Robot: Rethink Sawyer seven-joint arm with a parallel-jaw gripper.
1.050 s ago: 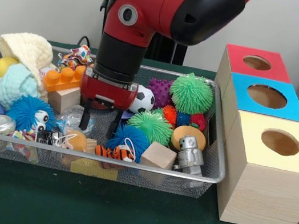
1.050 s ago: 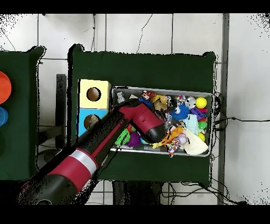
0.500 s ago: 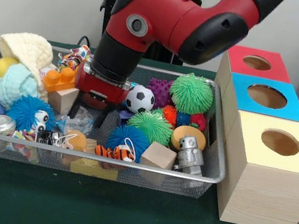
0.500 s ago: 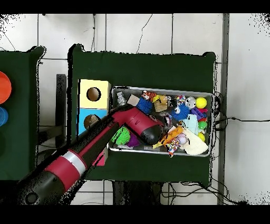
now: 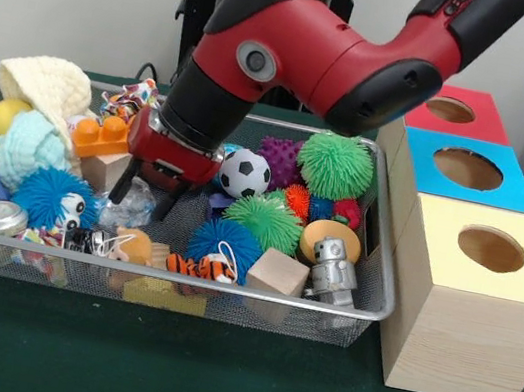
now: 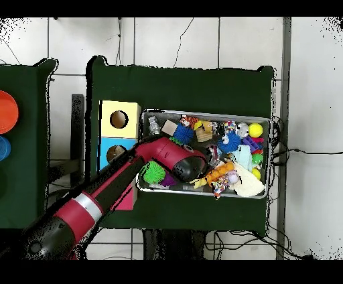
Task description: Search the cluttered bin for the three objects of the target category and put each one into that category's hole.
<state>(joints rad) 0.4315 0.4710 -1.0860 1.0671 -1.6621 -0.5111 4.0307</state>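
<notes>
We see the pincer (image 5: 145, 198) low in the wire bin (image 5: 364, 310) with its fingers spread and nothing between them, hanging over a clear crinkly wrapper (image 5: 130, 205) beside a wooden block (image 5: 104, 169). We cannot tell which category is wanted; the spiky green ball (image 5: 335, 164), soccer ball (image 5: 244, 173) and toy robot (image 5: 332, 269) all lie in the bin. The risk, as we judge it, is the tilted wrist nudging the orange brick (image 5: 100, 136), or closing on the slippery wrapper. The boxes (image 5: 463, 323) stand close together.
</notes>
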